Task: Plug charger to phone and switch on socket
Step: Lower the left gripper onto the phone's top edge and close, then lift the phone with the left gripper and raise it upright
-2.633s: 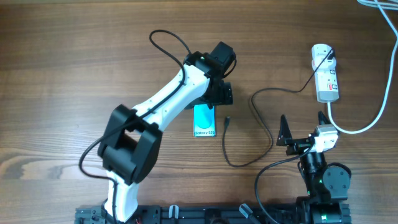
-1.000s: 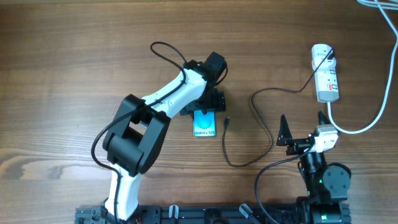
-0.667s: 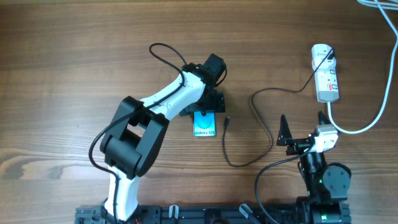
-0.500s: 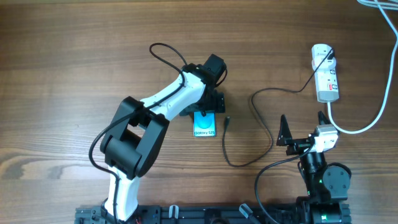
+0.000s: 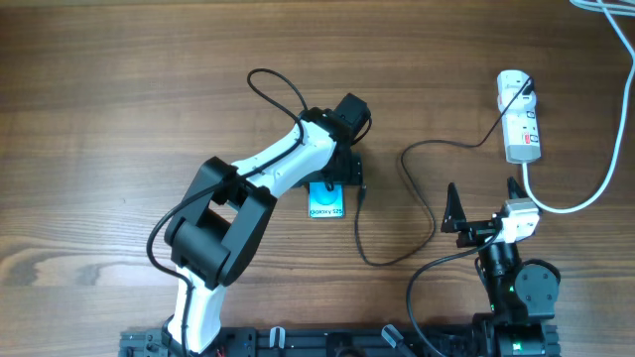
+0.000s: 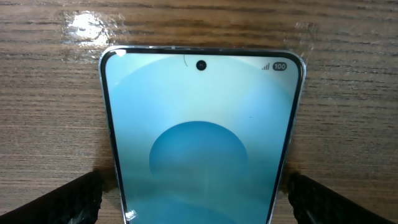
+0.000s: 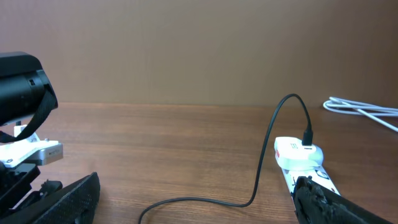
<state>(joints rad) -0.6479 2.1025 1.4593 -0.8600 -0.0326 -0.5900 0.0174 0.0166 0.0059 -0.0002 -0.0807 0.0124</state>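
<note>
Overhead: left gripper now sits lower, jaws apart astride phone | right gripper apart, idle lower right | charger unplugged; steadying phone likely next.

The left gripper hangs over the far end of the phone. The charger curves from the socket to a tip just right of the phone. The right gripper stands near the front, fingers apart.
</note>
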